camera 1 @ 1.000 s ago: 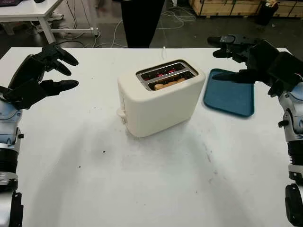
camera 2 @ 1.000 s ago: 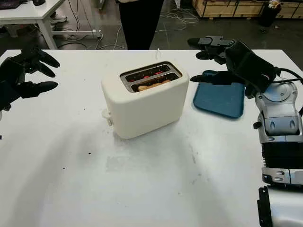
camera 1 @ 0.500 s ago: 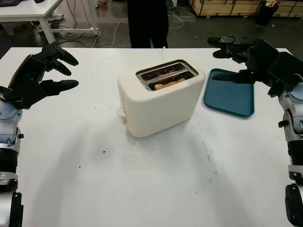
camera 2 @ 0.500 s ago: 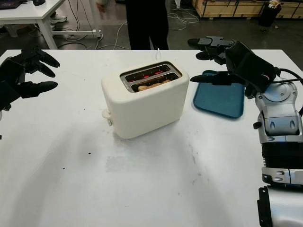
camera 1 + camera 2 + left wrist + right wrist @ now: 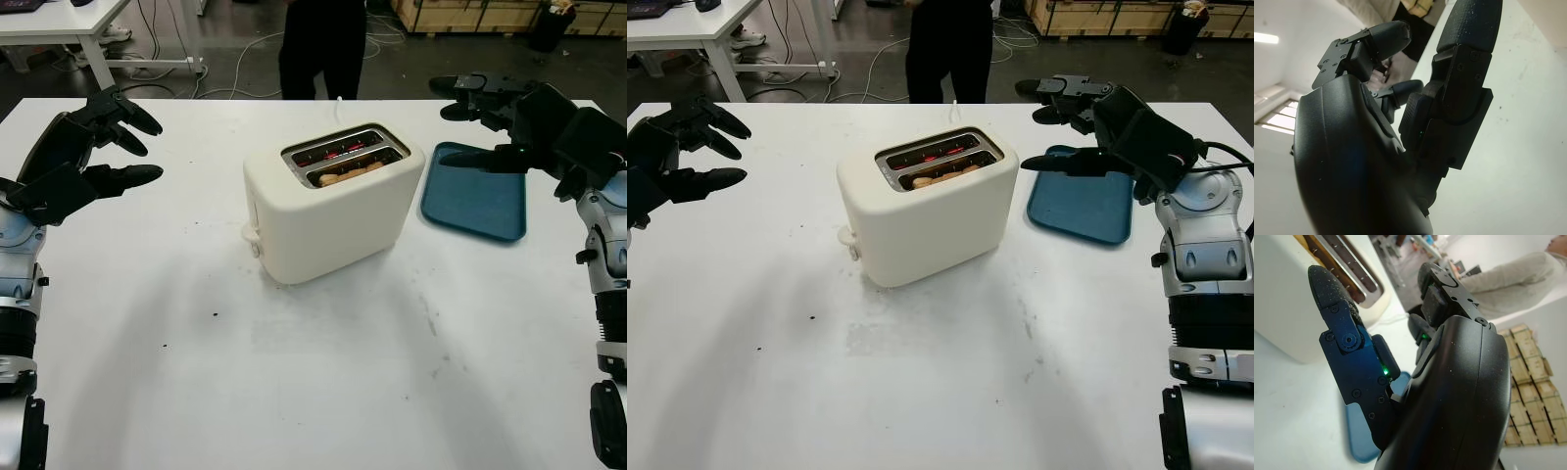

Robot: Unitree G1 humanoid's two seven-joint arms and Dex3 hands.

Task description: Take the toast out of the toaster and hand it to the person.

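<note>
Pre-reach stage: toast (image 5: 351, 173) seated in toaster (image 5: 333, 211). Right hand (image 5: 524, 122) and left hand (image 5: 83, 157) raised, open, holding nothing. Next: pinch toast, lift toward person (image 5: 321, 44).

Plenty of bare table (image 5: 294, 372) in front of and to the left of the toaster (image 5: 331, 204). Nothing over its 2 slots, open from above. Blue tray (image 5: 475, 191) just right of it, under the right hand (image 5: 519, 122). Person (image 5: 321, 44) standing behind the far edge.
</note>
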